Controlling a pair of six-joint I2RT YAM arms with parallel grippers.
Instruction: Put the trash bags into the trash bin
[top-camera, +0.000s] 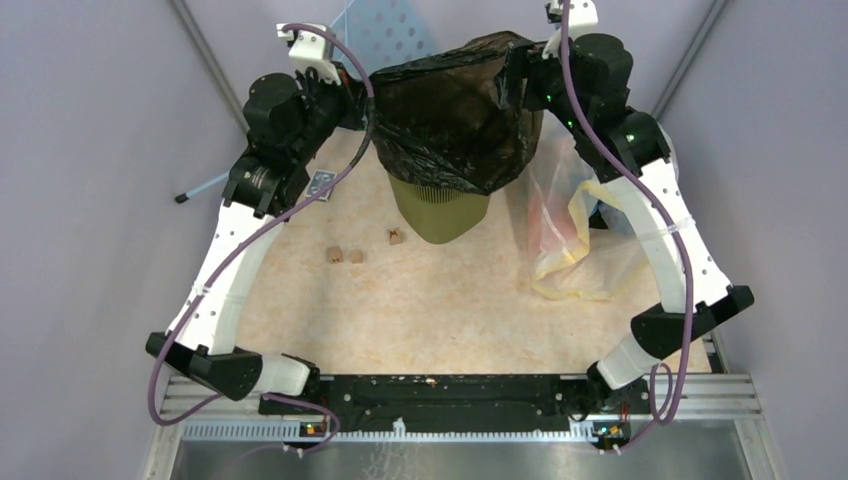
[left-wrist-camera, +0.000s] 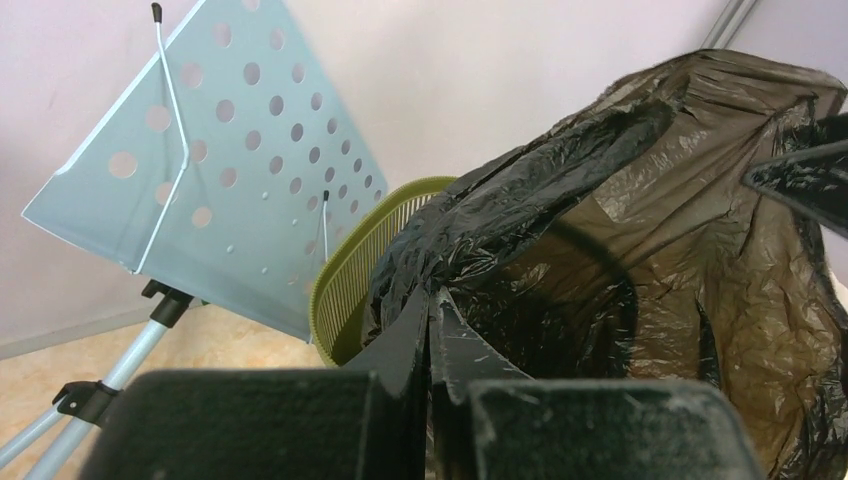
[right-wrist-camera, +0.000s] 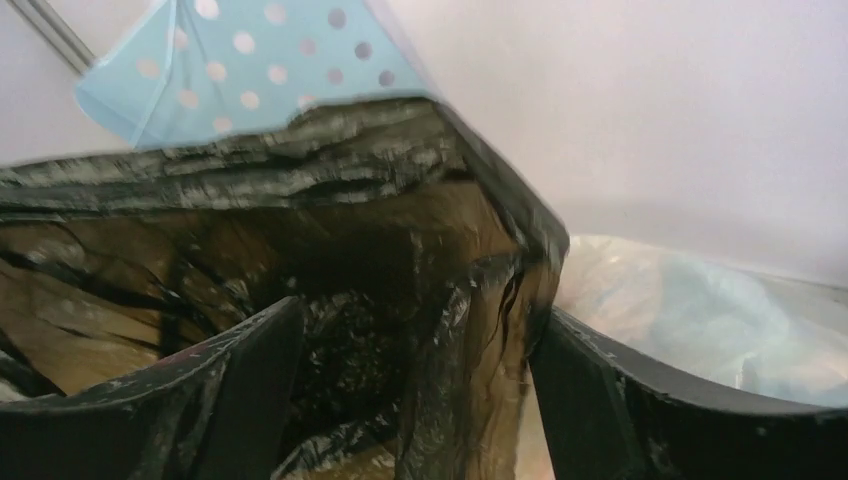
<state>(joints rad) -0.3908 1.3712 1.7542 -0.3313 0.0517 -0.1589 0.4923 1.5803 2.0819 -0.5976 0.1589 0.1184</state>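
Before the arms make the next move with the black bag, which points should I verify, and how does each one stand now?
1. Grip of the left gripper on the black bag: ok, shut on its edge.
2. The right gripper free: ok, jaws apart, a fold of the bag hangs unclamped between them.
3. Bag pushed down into the trash bin: not ok, it bulges over the top.
4. Bin upright: ok.
5. Rim fully covered: not ok, the left wrist view shows bare rim toward the perforated board.
6. The clear bag apart from the bin: cannot tell.
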